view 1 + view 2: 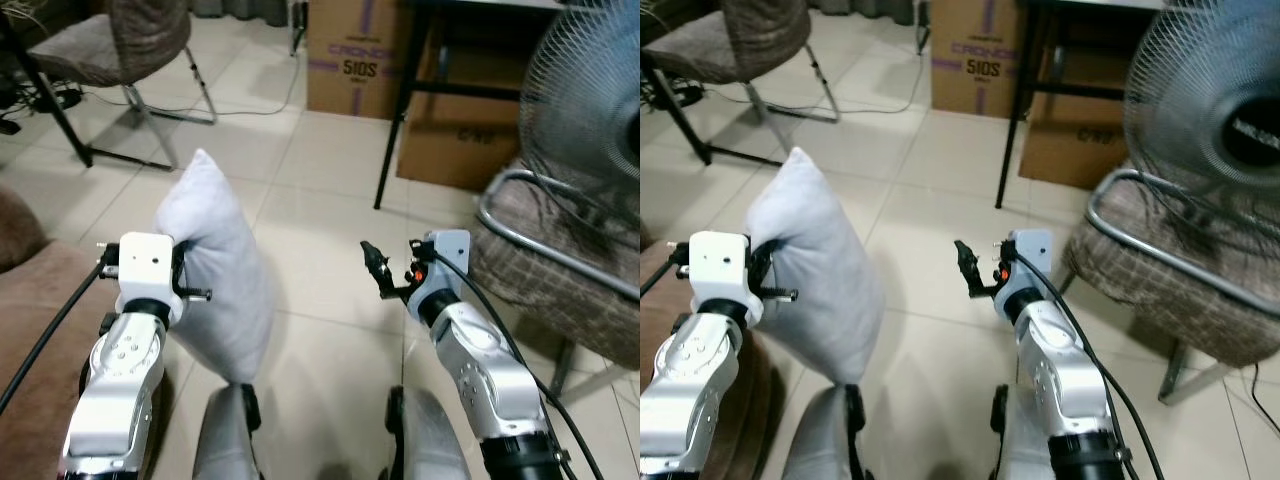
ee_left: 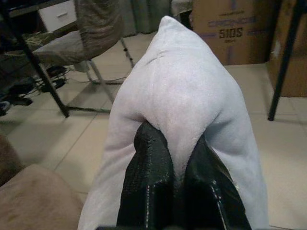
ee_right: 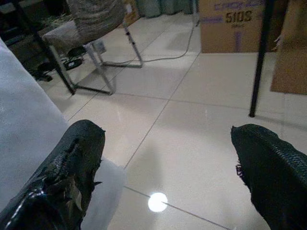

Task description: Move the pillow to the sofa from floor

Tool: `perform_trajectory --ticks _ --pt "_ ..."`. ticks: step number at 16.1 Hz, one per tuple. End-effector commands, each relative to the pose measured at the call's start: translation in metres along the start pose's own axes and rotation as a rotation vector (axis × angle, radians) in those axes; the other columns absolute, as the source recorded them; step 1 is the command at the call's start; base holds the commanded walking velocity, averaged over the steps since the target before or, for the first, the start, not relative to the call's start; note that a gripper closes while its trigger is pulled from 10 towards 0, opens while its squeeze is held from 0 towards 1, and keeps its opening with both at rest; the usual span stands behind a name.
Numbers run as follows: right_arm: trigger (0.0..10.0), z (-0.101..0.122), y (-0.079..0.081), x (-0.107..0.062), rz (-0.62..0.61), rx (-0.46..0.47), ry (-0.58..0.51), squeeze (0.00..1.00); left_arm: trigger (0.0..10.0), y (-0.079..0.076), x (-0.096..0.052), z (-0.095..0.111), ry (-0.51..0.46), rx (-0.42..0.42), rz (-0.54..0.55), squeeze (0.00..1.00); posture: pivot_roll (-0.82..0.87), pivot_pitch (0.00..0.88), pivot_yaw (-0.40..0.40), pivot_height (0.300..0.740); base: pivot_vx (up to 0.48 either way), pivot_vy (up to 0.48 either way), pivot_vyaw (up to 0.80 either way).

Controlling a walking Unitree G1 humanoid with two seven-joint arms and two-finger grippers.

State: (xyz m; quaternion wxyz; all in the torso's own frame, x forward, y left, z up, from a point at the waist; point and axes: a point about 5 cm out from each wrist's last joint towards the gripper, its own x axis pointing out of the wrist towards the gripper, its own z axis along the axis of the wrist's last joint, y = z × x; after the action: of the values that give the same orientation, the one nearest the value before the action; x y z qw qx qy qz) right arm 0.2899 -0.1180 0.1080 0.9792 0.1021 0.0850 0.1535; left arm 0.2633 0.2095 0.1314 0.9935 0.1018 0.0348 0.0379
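Note:
A pale grey pillow (image 1: 215, 265) hangs upright in the air above the tiled floor, held at its near edge by my left gripper (image 2: 175, 165). The two black fingers (image 2: 148, 182) are shut on a pinched fold of the pillow (image 2: 187, 96). The brown sofa (image 1: 35, 310) lies at my left, right beside the left arm. My right gripper (image 1: 378, 268) is raised to the right of the pillow, apart from it, its fingers (image 3: 72, 163) spread open with nothing between them.
A chair with metal legs (image 1: 130, 50) stands at the back left. Cardboard boxes (image 1: 355, 55) and a black table leg (image 1: 400, 110) are ahead. On the right stand a fan (image 1: 590, 100) and a checked chair seat (image 1: 560, 260). Bare tiles (image 1: 330, 290) lie between my arms.

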Motion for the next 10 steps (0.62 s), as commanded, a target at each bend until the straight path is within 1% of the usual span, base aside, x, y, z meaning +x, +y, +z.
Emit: perform_trajectory --ticks 1,4,7,8,9,10 --pt "10.0 0.007 -0.001 -0.003 -0.007 0.007 -0.018 0.00 10.0 0.002 0.002 0.015 -0.069 0.020 0.015 0.00 -0.03 0.000 0.020 0.631 0.000 0.000 0.00" --pt "10.0 0.012 -0.003 -0.005 -0.023 0.013 -0.035 0.00 10.0 -0.006 0.009 0.022 -0.089 0.031 -0.024 0.00 -0.05 0.000 0.040 0.661 0.000 0.000 0.00" --pt "10.0 0.022 -0.001 -0.005 -0.023 -0.077 -0.083 0.00 10.0 -0.009 0.012 0.027 -0.103 0.031 -0.036 0.00 -0.06 0.000 0.050 0.686 0.000 0.000 0.00" --pt "10.0 0.029 -0.002 -0.005 -0.038 -0.022 -0.107 0.00 10.0 -0.007 0.015 0.034 -0.125 0.044 -0.026 0.00 -0.06 0.000 0.048 0.701 0.000 0.000 0.00" --pt "10.0 0.030 -0.002 -0.005 -0.043 -0.010 -0.112 0.00 10.0 -0.007 0.016 0.036 -0.131 0.051 -0.023 0.00 -0.06 0.000 0.048 0.706 0.000 0.000 0.00" --pt "10.0 0.035 -0.002 -0.005 -0.044 -0.002 -0.124 0.00 10.0 -0.001 0.018 0.047 -0.172 0.110 0.008 0.00 -0.05 0.000 0.044 0.716 0.000 0.000 0.00"
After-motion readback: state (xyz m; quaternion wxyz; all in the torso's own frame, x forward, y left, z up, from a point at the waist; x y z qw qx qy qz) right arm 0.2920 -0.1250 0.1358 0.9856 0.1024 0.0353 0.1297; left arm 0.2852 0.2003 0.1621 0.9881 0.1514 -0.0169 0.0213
